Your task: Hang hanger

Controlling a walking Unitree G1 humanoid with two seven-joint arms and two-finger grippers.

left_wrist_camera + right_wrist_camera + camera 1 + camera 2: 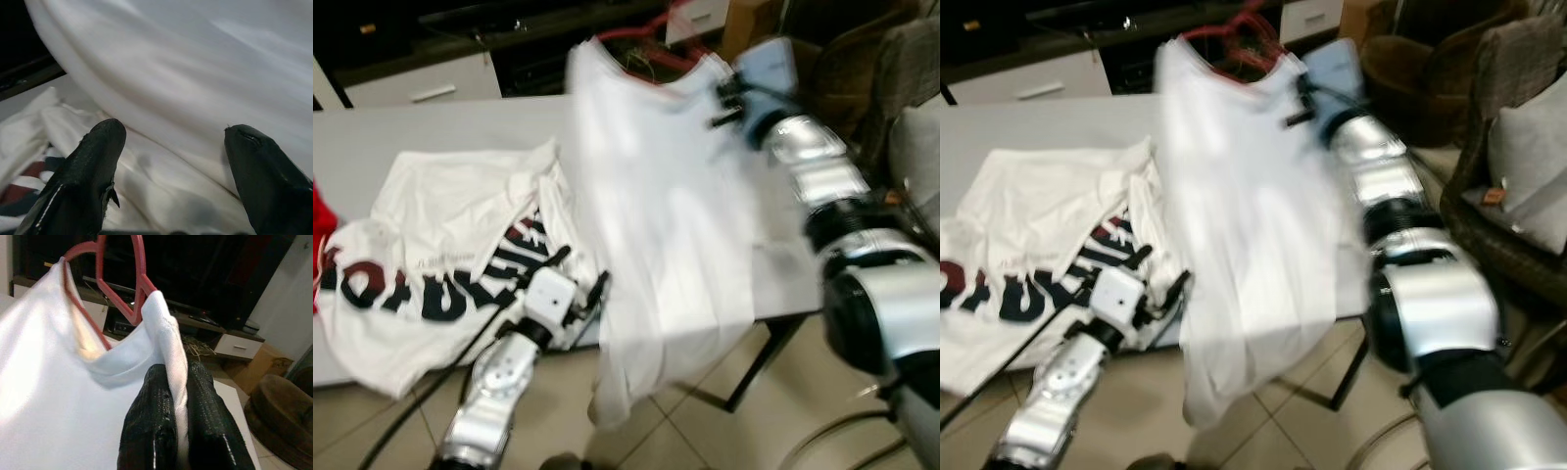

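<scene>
- Head views: your right gripper (724,98) is raised over the far right part of the table (401,132), clamped on the shoulder of a plain white shirt (656,225).
- That shirt sits on a red hanger (641,39); the hanger's top rises above the collar, in front of the dark cabinet (470,39) past the table's far edge.
- The shirt hangs from the gripper in the air, blurred, and its hem drops below the table's near edge toward the tiled floor (705,431).
- Your left gripper (578,294) sits low at the table's near edge, just beside the hanging shirt, its fingers parted and holding nothing.
- A second shirt (450,264), white with dark and red lettering, lies crumpled on the left part of the table, next to that gripper.
- At the right stand a brown armchair (1430,59) and a grey cushion (1528,166).
- Left wrist view: your two fingers (83,176) stand wide apart with nothing between them; white cloth lies beneath and ahead, with a bit of the lettering to one side.
- Right wrist view: your fingers (151,426) are squeezed together on a fold of the white shirt's shoulder seam. The hanger (117,289) runs inside the collar just beyond them, its red top against the dark cabinet.
</scene>
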